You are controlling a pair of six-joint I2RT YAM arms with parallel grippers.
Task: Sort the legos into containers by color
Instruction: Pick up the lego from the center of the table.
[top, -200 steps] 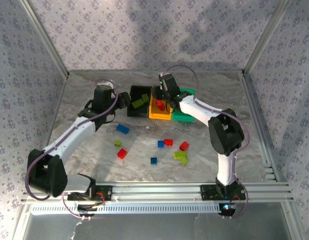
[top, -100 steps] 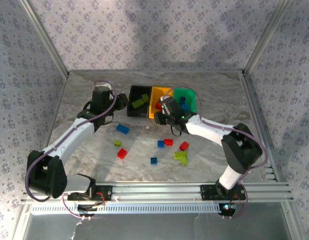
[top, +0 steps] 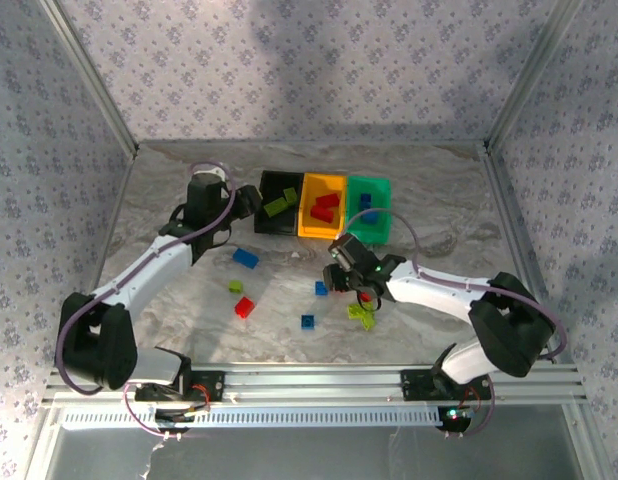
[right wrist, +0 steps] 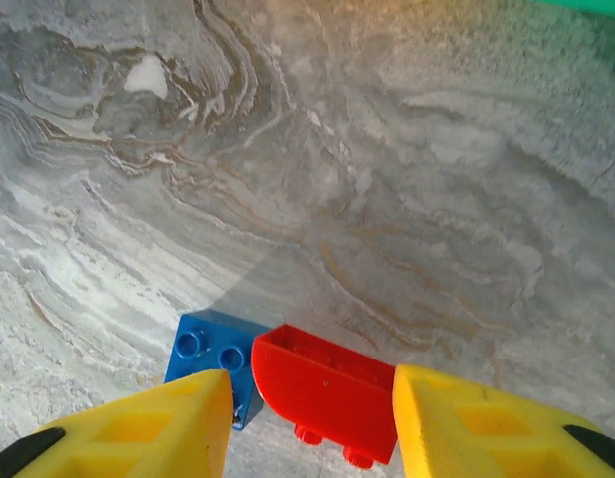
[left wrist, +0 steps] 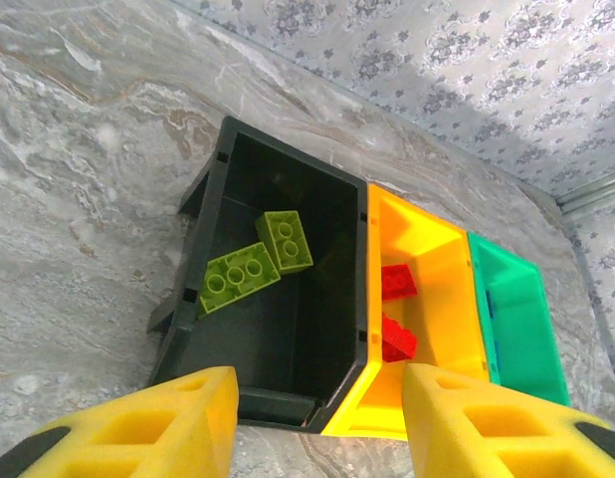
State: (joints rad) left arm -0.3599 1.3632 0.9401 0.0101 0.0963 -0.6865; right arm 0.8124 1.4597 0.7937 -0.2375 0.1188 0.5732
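Note:
Three containers stand in a row at the back: black (top: 268, 216), orange-yellow (top: 307, 222), green (top: 381, 228). In the left wrist view the black bin (left wrist: 288, 378) has two lime legos (left wrist: 240, 277) in it, the orange-yellow bin (left wrist: 432, 239) has red legos (left wrist: 398, 283), and the green bin (left wrist: 521, 329) is beside it. My left gripper (top: 247, 203) (left wrist: 317, 423) hovers open and empty by the black bin's near edge. My right gripper (top: 337, 277) (right wrist: 312, 423) is open low over the table. An upturned red lego (right wrist: 327, 383) lies between its fingers, touching a blue lego (right wrist: 210, 354).
Loose legos lie on the marble table: blue (top: 246, 258), lime (top: 362, 314) and red (top: 368, 296). Patterned walls and metal rails enclose the table.
My right arm swung from above the orange-yellow bin back toward me and down to the table, over the red and blue legos. Its jaws widened slightly. The left arm barely moved.

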